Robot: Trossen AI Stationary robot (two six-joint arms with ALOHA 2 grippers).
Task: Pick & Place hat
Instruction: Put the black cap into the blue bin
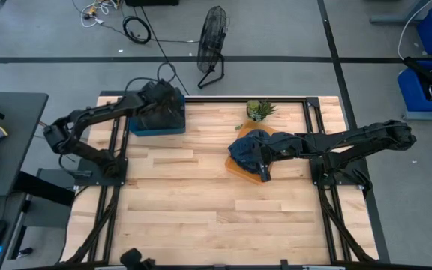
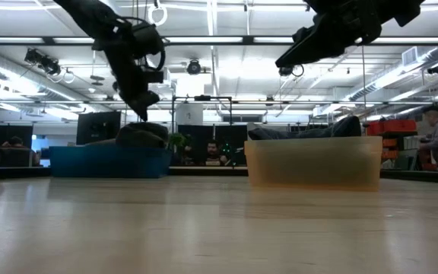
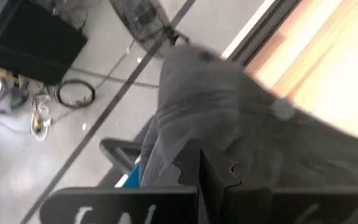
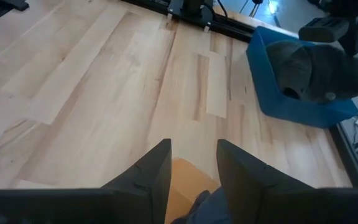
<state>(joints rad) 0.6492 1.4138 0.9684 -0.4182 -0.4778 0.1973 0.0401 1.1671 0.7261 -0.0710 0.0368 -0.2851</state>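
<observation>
Directly under the right gripper (image 4: 192, 167), spread fingers hanging a little above an orange bin (image 1: 247, 168), with a dark blue hat (image 1: 247, 148) lying inside it. Nothing between those fingers; gap wide enough to suggest either a release just made or an approach not yet closed, impossible to say which. Hat slumped across the bin and rising above its rim, as seen from the low view, likely because soft cloth settles wherever it lands.

Just beyond that gripper, toward the back edge of the table (image 1: 201, 210), a small green plant (image 1: 259, 109), apart from the bin and out of the way.

Well across the table from the right gripper, the left gripper (image 3: 199, 169) pressed together on a grey hat (image 3: 229, 112), pinching a fold of cloth at the fingertips. Held over a blue bin (image 4: 297, 102), so presumably mid-lift or mid-drop, the hat's bulk sagging below the pinch toward the bin. Pinch on a fold rather than the brim probably chosen because loose fabric offers no firmer edge.

Farther off, beyond the table on the floor, a black fan (image 1: 211, 45) and coiled cables (image 1: 136, 30).
</observation>
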